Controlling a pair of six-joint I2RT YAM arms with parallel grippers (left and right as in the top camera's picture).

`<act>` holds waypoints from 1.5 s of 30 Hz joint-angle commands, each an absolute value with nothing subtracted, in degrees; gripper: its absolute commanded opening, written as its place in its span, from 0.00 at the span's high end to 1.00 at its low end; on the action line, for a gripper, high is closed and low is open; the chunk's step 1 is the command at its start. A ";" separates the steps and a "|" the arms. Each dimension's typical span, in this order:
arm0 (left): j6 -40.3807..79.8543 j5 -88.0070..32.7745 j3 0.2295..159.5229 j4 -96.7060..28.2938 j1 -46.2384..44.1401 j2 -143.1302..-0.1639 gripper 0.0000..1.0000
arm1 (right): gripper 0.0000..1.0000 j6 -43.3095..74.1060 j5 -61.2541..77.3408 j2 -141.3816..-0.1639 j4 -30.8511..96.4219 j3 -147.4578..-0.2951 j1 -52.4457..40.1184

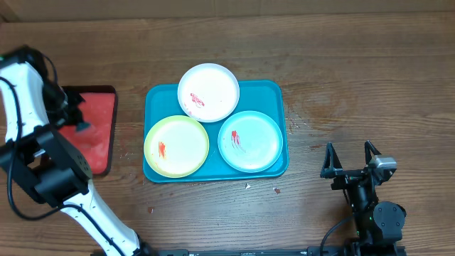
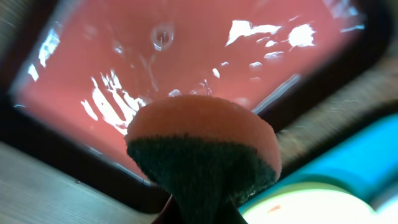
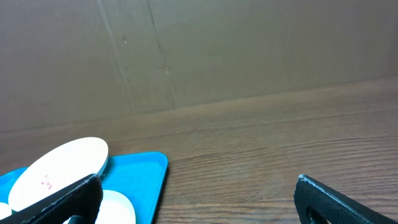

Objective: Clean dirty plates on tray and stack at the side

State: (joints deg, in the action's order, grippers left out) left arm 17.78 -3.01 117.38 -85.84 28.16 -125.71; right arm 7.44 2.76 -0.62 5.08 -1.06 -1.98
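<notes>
Gripping the sponge [image 2: 202, 149] at the desk's left edge, the left hand [image 1: 77, 118] should scrub the yellow-green plate [image 1: 181, 139] flat; right hand [image 1: 348, 147] gapes wide.

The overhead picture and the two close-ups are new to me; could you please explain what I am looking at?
Two robot arms sit at a wooden table. The overhead view looks straight down; the other two come from a camera on each wrist. On the blue tray lie a white plate, a yellow-green plate and a teal plate, all smeared red. The left gripper, above a red tray, pinches a sponge that shows low in its wrist view. The right gripper stands open and empty, right of the blue tray.
</notes>
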 commanded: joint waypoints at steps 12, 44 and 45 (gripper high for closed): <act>8.25 -14.02 121.30 -95.85 11.46 -112.40 0.96 | 0.00 7.27 3.03 -0.16 4.64 -0.49 -2.35; 16.40 -8.36 75.70 -58.94 -6.37 -111.72 0.74 | 0.00 7.27 3.03 -0.16 4.64 -0.49 -2.35; 16.56 -8.34 77.56 -60.27 -5.93 -111.00 0.69 | 0.00 7.27 3.03 -0.16 4.64 -0.49 -2.35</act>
